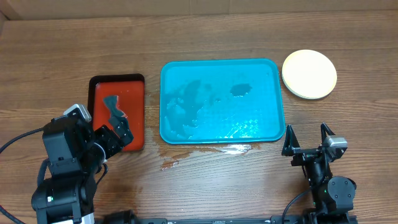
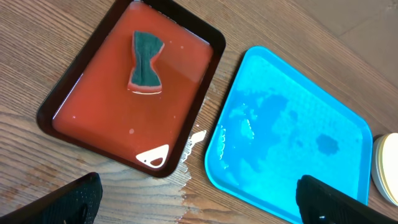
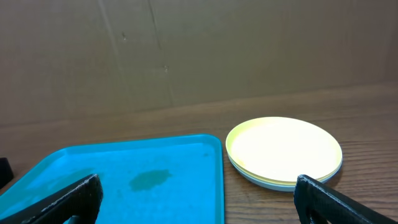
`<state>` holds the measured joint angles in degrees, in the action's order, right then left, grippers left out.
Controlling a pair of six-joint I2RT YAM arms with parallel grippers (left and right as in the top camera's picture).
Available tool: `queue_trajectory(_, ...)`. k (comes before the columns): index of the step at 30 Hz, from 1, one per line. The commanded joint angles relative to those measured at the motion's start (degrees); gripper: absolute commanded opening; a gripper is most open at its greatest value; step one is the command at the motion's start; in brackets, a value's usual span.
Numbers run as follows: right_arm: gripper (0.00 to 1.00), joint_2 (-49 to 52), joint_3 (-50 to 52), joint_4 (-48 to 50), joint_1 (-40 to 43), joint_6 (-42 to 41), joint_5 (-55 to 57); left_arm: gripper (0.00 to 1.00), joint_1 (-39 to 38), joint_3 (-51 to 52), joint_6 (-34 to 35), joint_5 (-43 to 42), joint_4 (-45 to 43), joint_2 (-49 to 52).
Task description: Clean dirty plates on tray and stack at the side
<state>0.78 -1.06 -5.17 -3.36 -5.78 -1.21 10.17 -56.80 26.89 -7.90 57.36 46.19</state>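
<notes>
The teal-blue tray lies at the table's middle, wet and holding no plates; it also shows in the left wrist view and the right wrist view. The plates sit stacked on the table right of the tray, a pale yellow one on top with a light blue edge beneath. My left gripper is open and empty, over the red tray's near right corner. My right gripper is open and empty, near the tray's front right corner.
A red tray with black rim holds reddish liquid and a green-topped sponge left of the teal tray. Spilled water lies on the wood in front of the teal tray. A cardboard wall stands behind the table.
</notes>
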Motion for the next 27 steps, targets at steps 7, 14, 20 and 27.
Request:
queue_trajectory(7,1.00,-0.6,0.6,0.3,0.2,0.2,0.5,1.00,-7.2,1.4,-7.1,4.3,0.1,-0.4)
queue_trajectory(14,1.00,-0.6,0.6,0.3,0.2,0.2,0.5,0.99,-14.4,14.2,-19.1,2.8,-18.3,-7.8)
queue_trajectory(20,1.00,-0.6,0.6,0.3,0.2,0.2,0.5,0.99,-12.7,28.8,-19.5,0.7,-30.7,-20.5)
queue_trajectory(27,1.00,-0.6,0.6,0.3,0.2,0.2,0.5,0.99,-10.1,40.1,-21.4,1.0,-41.2,-32.6)
